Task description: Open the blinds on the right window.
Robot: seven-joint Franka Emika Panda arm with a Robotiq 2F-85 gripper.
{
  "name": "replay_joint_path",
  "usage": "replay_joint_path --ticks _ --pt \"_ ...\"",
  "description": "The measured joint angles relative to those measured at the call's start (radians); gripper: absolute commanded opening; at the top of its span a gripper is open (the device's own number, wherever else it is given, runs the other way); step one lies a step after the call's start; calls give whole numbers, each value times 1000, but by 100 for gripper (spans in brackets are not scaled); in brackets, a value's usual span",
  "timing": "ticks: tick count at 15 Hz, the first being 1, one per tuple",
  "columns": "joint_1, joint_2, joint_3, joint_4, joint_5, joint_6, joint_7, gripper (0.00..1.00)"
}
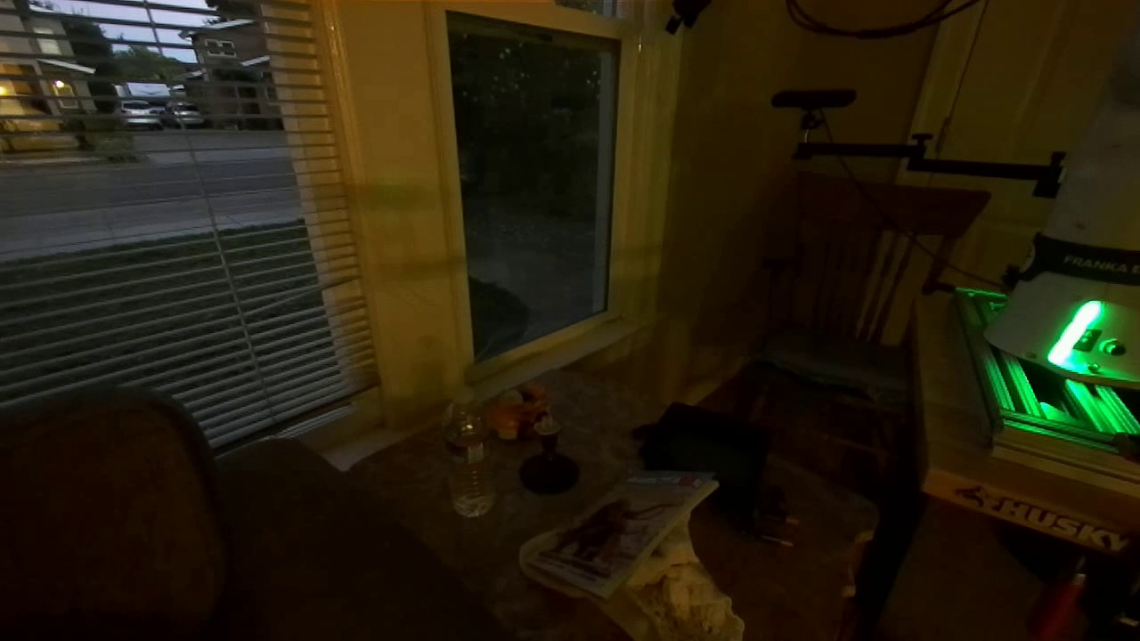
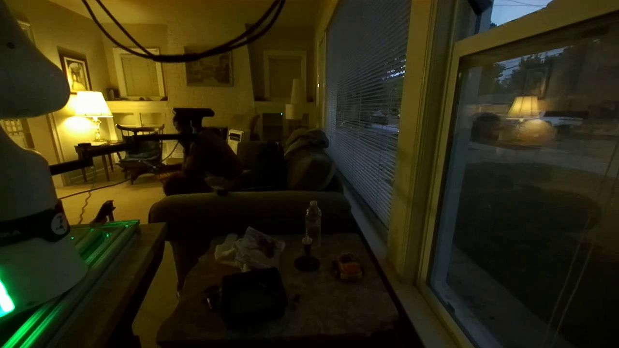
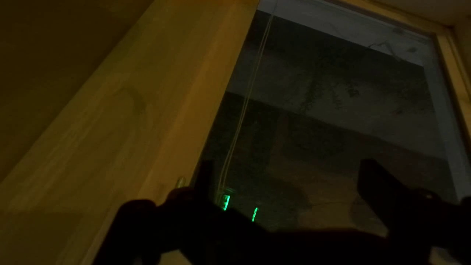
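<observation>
The hand (image 3: 286, 172) is spread wide before the right window (image 3: 331, 110), where cords (image 3: 251, 80) hang. On the tabletop (image 2: 338, 311) beside it, a clear bottle (image 2: 313, 222) and dark tray (image 2: 254, 296) stand, contents too dim to tell.

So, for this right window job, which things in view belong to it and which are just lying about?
For the job:
right window
its blinds, which I can't make out here
cords by its glass, probably
gripper, open

Not part of it:
bottle
candlestick
orange toy
magazine
dark tray-like thing
wide blinds
</observation>
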Motion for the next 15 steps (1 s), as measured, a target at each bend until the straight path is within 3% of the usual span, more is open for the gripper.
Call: replay_joint_path --ticks 5,13,15 --pt "26 -92 7 98 -79 -200 76 100" --pt "99 -153 26 297 -49 -688 153 100" --pt "104 -152 26 307 -50 -701 155 100"
